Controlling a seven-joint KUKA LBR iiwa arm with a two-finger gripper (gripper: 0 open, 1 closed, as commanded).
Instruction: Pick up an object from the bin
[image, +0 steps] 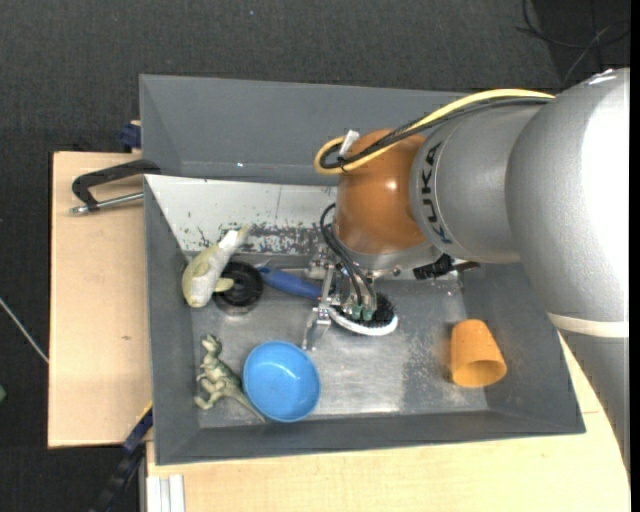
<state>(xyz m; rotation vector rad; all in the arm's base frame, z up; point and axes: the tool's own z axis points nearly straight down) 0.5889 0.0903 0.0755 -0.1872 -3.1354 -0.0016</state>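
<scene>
Grey metal bin (300, 125), matt, its back wall scratched and speckled. Blue bowl (282, 380) is smooth, glossy plastic; orange cup (475, 353) matt plastic. Arm's orange cover (378, 205) shiny, silver casing (560, 170) smooth satin

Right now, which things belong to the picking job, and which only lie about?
In the job: gripper; white oval thing beneath it, mid-bin.
Lying about: blue bowl; orange cup; green toy dinosaur; pale toy; black ring; blue handle.
</scene>
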